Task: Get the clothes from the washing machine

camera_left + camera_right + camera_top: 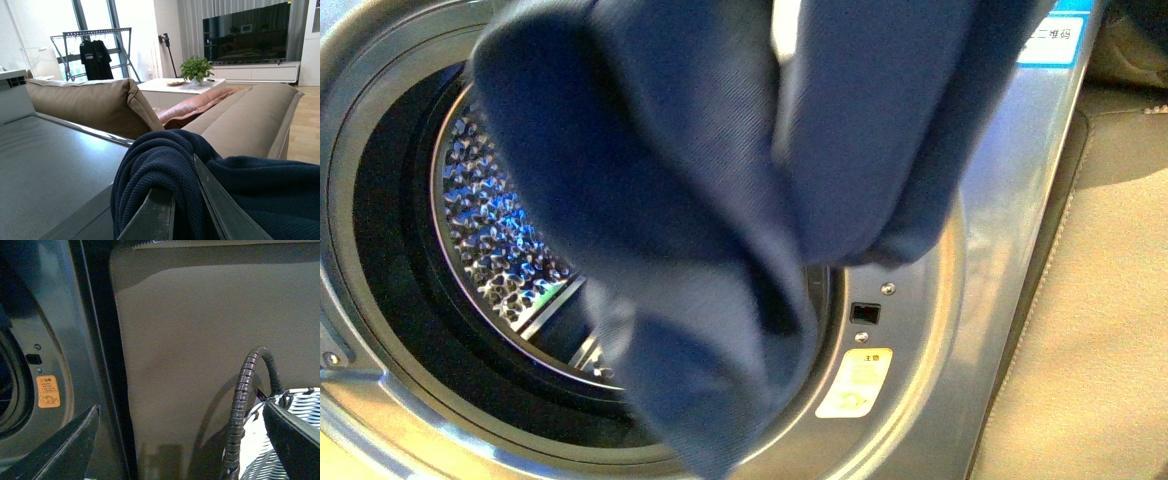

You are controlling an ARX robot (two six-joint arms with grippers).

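The clothes [720,200], a plain navy-blue garment, hang from above the frame in the front view and cover much of the washing machine's [960,260] round porthole. Behind them shows the perforated steel drum [495,230]. In the left wrist view my left gripper [175,175] is shut on the clothes [155,165], whose knit folds drape over both fingers above the machine's flat grey top [45,170]. My right gripper [182,440] is open and holds nothing, beside the washing machine's front panel [55,340] and its yellow sticker [48,391].
A tan sofa [1100,300] stands right against the machine's right side. A grey-white woven basket [260,460] sits by my right gripper, with its ribbed handle [245,405] in front. Beyond the sofa are a coffee table with a plant [196,67], a TV [245,32] and a drying rack [95,50].
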